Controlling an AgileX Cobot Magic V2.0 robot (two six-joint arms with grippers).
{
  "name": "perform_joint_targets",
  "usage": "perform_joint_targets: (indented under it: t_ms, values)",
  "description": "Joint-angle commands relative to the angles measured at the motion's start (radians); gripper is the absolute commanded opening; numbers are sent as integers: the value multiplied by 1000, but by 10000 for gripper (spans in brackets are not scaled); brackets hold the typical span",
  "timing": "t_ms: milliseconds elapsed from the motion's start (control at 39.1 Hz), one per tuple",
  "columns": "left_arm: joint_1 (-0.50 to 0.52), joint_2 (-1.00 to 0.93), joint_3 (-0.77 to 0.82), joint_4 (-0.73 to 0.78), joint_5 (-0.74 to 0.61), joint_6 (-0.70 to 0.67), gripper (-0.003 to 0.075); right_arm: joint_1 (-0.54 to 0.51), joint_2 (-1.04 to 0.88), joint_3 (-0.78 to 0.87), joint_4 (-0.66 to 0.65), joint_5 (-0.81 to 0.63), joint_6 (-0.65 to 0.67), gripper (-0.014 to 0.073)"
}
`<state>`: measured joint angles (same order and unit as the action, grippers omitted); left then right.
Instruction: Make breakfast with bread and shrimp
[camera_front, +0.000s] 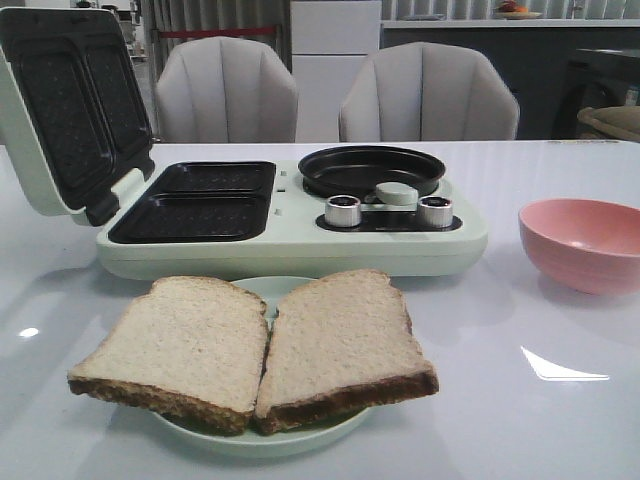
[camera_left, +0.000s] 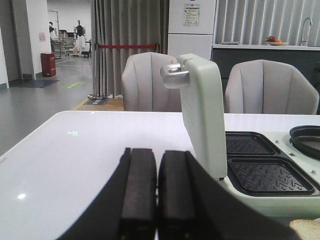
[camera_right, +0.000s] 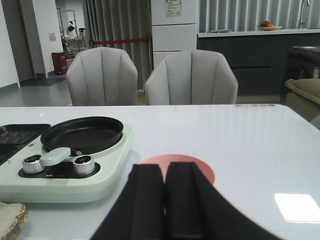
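Note:
Two slices of bread, one on the left (camera_front: 175, 345) and one on the right (camera_front: 340, 345), lie side by side on a pale green plate (camera_front: 262, 441) at the table's front. A crust corner of the bread (camera_left: 307, 229) shows in the left wrist view, and another (camera_right: 10, 220) in the right wrist view. No shrimp shows in any view. My left gripper (camera_left: 157, 152) is slightly open and empty, beside the raised lid (camera_left: 202, 115). Slightly open and empty too, my right gripper (camera_right: 165, 167) is in front of the pink bowl (camera_right: 176, 158). Neither gripper appears in the front view.
A pale green breakfast maker (camera_front: 300, 245) stands behind the plate, its lid (camera_front: 60, 110) open at the left. It has two dark sandwich wells (camera_front: 200, 200), a round black pan (camera_front: 370, 170) and two knobs. The pink bowl (camera_front: 585, 240) sits at the right. Two chairs stand beyond the table.

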<state>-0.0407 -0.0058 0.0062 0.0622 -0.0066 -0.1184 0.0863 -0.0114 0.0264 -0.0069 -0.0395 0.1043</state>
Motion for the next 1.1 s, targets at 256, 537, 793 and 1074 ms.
perform_joint_targets:
  t_ms: [256,537,793,1074]
  values:
    - [0,-15,19,-7,-82,-7,114,-6,-20,-16,-10,-78,-3,153]
    - [0,-15,19,-7,-82,-7,114,-6,-20,-16,-10,-78,-3,153]
    - [0,-15,19,-5,-97,-7,114,-6,-20,-16,-10,-78,-3,153]
    - [0,-15,19,-5,-280,-7,114,-6,-20,-16,-10,-78,-3,153]
